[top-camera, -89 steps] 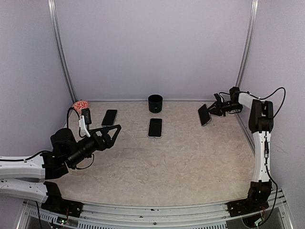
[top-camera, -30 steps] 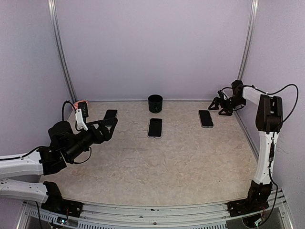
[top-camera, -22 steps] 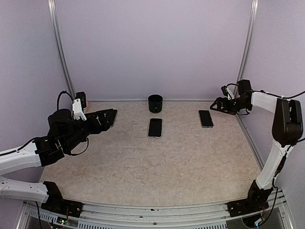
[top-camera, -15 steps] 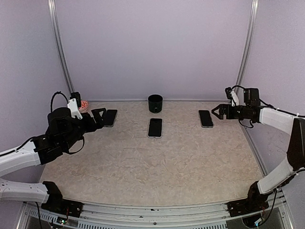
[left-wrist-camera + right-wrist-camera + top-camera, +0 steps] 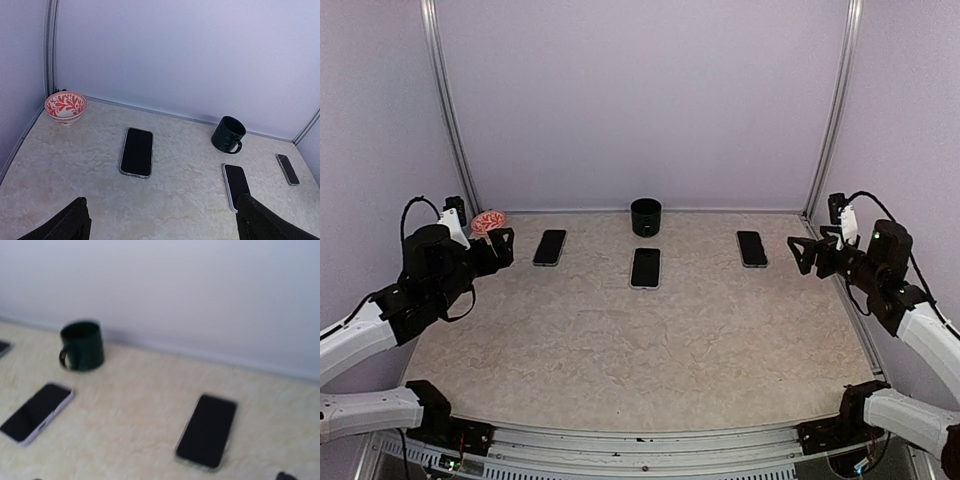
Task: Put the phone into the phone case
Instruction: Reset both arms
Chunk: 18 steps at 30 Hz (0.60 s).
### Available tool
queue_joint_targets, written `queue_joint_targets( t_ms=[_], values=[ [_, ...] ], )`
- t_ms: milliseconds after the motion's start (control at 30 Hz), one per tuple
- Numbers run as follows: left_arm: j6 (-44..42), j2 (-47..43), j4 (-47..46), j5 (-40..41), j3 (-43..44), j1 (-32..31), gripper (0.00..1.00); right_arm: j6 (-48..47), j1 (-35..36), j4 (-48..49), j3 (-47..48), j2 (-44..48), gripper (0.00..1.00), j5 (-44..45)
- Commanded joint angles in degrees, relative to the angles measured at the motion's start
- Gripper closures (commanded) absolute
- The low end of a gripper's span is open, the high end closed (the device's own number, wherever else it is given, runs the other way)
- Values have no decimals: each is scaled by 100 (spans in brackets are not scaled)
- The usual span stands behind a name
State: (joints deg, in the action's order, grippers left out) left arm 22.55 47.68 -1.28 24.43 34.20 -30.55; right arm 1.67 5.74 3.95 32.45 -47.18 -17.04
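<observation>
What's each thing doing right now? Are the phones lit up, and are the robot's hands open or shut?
left phone: lying flat, screen dark
middle phone: lying flat, screen dark
right phone: lying flat, screen dark
dark green mug: upright
red-patterned bowl: upright
left gripper: open, holding nothing
right gripper: open, holding nothing

— How many phones lie on the table (image 5: 670, 350)?
— Three. There is the left phone (image 5: 549, 247), the middle phone (image 5: 645, 267) and the right phone (image 5: 752, 248). All three are flat and black on top. I cannot tell if one of them is only a case.
— How many mugs?
— One dark green mug (image 5: 645, 216). It has one handle (image 5: 235, 146).
— And bowls?
— One red and white bowl (image 5: 488, 221).
— How many robot arms?
— Two. There is the left arm (image 5: 420, 285) and the right arm (image 5: 890, 275).
</observation>
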Motion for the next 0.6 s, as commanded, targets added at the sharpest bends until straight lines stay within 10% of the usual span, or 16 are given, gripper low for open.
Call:
queue_joint_targets(
  t_ms=[0,567],
  values=[
    [-190,-367,111,-238,-107,225,1,-42,50,-350,-168,763,0,418],
    [-474,-946,524,-849,-324,585,1,62,50,-931,-342,2060,0,768]
  ],
)
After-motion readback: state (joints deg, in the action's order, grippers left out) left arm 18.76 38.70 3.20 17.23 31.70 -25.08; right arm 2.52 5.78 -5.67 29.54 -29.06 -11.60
